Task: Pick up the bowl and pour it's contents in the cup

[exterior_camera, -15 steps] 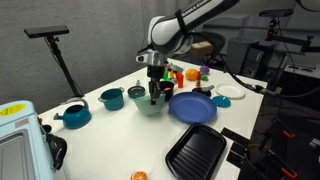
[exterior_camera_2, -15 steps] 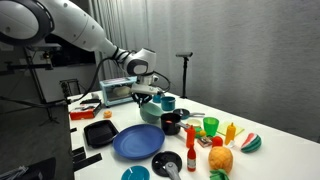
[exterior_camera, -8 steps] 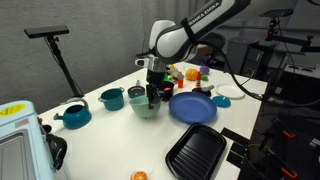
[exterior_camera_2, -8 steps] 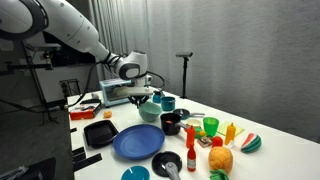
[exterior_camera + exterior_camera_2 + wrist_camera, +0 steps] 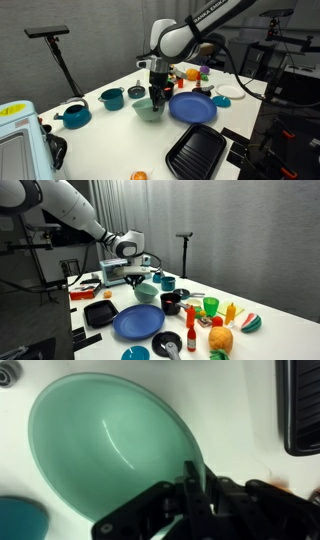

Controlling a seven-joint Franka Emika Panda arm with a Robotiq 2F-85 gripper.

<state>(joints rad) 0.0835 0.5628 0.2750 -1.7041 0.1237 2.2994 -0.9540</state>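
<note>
Gripper (image 5: 190,478) | fingers pinched narrow on the rim of the bowl (image 5: 100,450) | bowl on the table (image 5: 110,138), between teal pot (image 5: 112,98) and blue plate (image 5: 192,107) | versus half-second earlier: wrist shifted sideways, bowl hardly moved

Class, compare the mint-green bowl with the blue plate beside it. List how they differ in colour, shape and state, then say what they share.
The bowl is pale mint green, while the plate is blue. The bowl is deep with raised walls, but the plate lies flat. The fingers of the gripper are at the bowl's rim, and the plate lies apart from the gripper. Both are round and plain, and both sit on the white table.
</note>
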